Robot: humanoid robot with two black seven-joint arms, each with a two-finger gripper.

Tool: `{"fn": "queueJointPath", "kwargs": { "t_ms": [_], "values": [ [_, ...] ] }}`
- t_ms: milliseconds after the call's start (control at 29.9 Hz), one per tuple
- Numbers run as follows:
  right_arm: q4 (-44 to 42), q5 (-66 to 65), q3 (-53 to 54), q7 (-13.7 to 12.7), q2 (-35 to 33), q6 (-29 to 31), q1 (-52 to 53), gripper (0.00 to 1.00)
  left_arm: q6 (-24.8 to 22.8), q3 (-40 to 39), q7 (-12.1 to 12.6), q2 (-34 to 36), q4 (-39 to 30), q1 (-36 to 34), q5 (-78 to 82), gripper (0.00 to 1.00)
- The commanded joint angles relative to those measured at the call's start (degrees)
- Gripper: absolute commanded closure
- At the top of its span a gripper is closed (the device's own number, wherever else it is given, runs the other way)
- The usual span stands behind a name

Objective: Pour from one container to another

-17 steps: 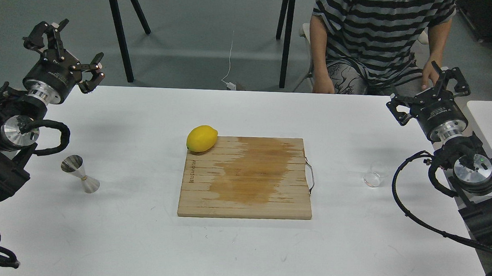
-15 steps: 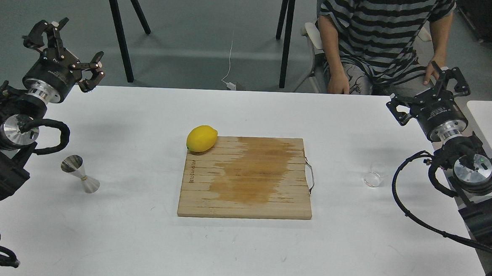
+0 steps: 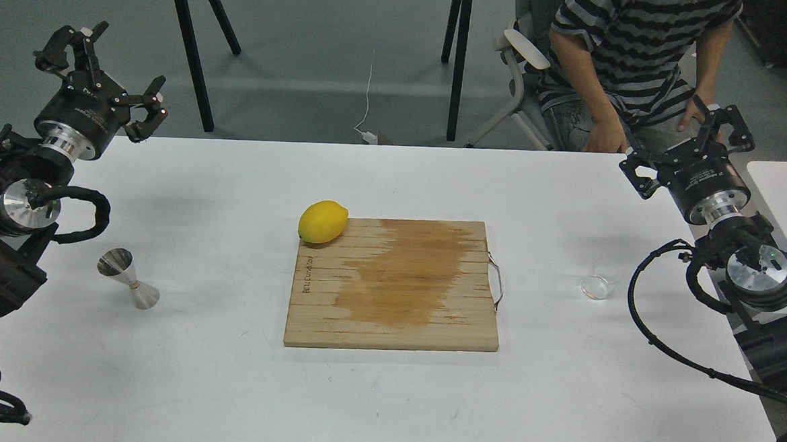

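The small clear glass cup [image 3: 599, 280] stands upright on the white table at the right. The shiny steel hourglass jigger [image 3: 128, 278] stands upright on the table at the left. My left gripper [image 3: 101, 74] is raised over the table's far left corner, open and empty, well behind the jigger. Over the far right edge my right gripper [image 3: 690, 145] is also open and empty, behind and to the right of the cup. Neither gripper touches anything.
A wooden cutting board [image 3: 395, 285] with a dark wet stain and a wire handle lies mid-table. A yellow lemon [image 3: 323, 222] rests at its far left corner. A person in a striped shirt [image 3: 638, 52] sits behind the far right edge, close to my right gripper.
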Motion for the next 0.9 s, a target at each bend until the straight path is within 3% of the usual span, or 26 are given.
{"fn": "queueJointPath", "kwargs": {
  "t_ms": [0,301,435,702,869],
  "values": [
    [-0.06,0.00,0.24,0.03,0.00,0.05,0.01,0.01,0.45,0.39,0.32,0.19,0.07,-0.53,0.12,0.00],
    [-0.06,0.00,-0.03,0.03,-0.09,-0.04,0.01,0.01,-0.13,0.66,0.49,0.97,-1.33,-0.62,0.74,0.00],
    [-0.06,0.00,-0.03,0.21,-0.09,-0.04,0.01,0.01,-0.13,0.92,0.67,4.31,-5.54,0.08,2.05,0.00],
    [0.20,-0.09,-0.11,0.12,-0.53,-0.04,0.01,0.01,1.15,8.12,0.58,17.74,-25.03,6.84,7.49,0.00],
    [0.64,0.00,-0.20,0.12,-0.62,-0.04,-0.16,0.01,2.03,8.13,0.49,27.33,-38.04,13.96,14.17,0.00]
  ]
}}
